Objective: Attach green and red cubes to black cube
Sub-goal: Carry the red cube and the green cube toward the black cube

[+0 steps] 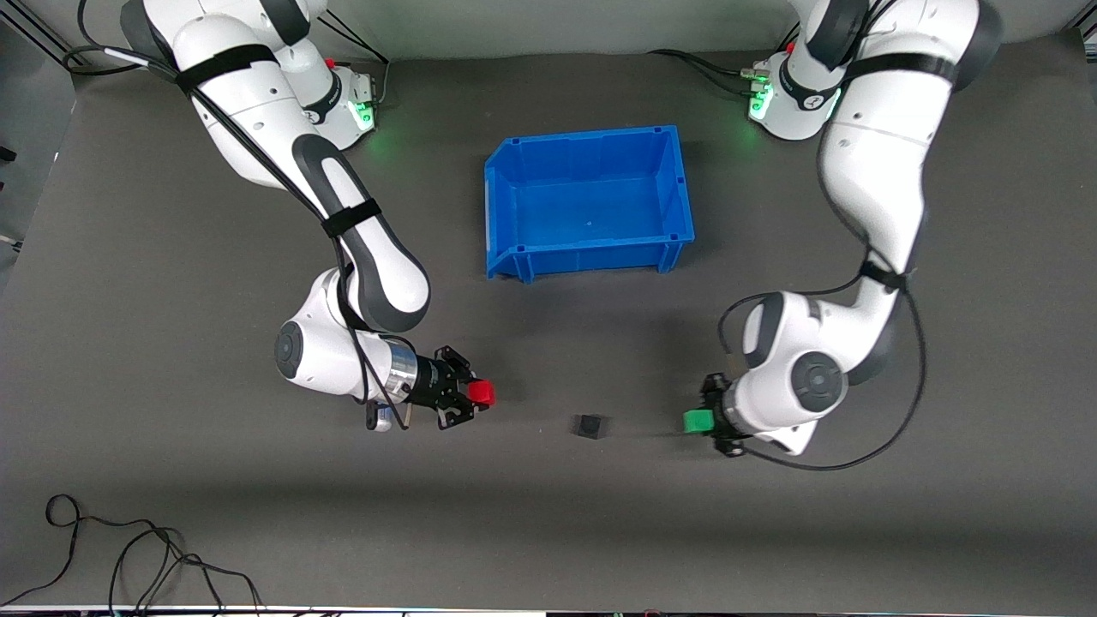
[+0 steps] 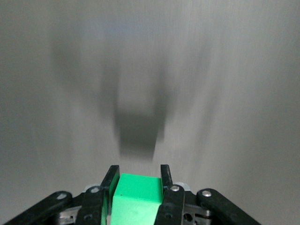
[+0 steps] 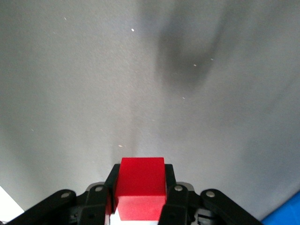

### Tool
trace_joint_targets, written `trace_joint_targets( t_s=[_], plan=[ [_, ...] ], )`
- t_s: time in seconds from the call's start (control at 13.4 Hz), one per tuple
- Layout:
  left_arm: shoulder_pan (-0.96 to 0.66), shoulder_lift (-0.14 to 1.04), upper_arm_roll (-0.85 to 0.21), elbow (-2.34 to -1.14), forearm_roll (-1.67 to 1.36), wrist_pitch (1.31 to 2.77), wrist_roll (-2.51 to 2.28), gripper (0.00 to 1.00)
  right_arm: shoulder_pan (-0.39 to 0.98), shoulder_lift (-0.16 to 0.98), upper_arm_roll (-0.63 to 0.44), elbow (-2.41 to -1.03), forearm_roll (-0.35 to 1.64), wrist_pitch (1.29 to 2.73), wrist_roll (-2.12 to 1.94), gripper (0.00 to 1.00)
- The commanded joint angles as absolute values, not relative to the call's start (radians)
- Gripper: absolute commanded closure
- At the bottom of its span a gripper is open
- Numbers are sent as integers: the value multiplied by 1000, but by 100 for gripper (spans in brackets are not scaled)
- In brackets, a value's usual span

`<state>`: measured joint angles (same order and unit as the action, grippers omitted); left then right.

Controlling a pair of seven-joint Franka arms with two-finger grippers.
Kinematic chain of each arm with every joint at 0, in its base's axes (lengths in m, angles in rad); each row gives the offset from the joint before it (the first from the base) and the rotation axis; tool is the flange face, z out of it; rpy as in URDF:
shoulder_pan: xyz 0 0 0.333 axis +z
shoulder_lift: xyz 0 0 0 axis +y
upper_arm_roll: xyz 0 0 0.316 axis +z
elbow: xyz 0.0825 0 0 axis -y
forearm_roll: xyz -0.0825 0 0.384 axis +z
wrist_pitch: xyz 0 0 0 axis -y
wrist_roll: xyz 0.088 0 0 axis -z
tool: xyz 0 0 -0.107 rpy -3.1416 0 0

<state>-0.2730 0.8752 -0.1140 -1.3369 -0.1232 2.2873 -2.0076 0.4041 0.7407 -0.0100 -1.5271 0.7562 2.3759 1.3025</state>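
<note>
The black cube (image 1: 590,426) sits on the dark table between the two grippers. My left gripper (image 1: 701,420) is shut on the green cube (image 1: 696,421), held low beside the black cube toward the left arm's end; the green cube (image 2: 137,196) sits between the fingers (image 2: 111,180) in the left wrist view. My right gripper (image 1: 476,394) is shut on the red cube (image 1: 482,392), toward the right arm's end of the black cube. The red cube (image 3: 140,185) fills the jaws in the right wrist view. The black cube is out of both wrist views.
An open blue bin (image 1: 590,201) stands at the table's middle, farther from the front camera than the cubes; a corner of it shows in the right wrist view (image 3: 283,216). Loose black cables (image 1: 128,548) lie near the front edge at the right arm's end.
</note>
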Motion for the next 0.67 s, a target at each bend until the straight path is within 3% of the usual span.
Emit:
trace_joint_targets(
  t_s=[0.0, 0.22, 0.6],
  plan=[
    [-336, 965, -107, -1216, -132, 2363, -2039, 100, 411, 785, -25, -1444, 657, 2379, 1415, 90],
    [-376, 992, -106, -1207, -127, 2439, -2034, 100, 425, 796, -26, -1402, 579, 2381, 1572, 90],
    [-423, 1005, -106, -1207, -127, 2439, -2042, 100, 457, 907, -21, -1279, 462, 2436, 1764, 90]
  ],
)
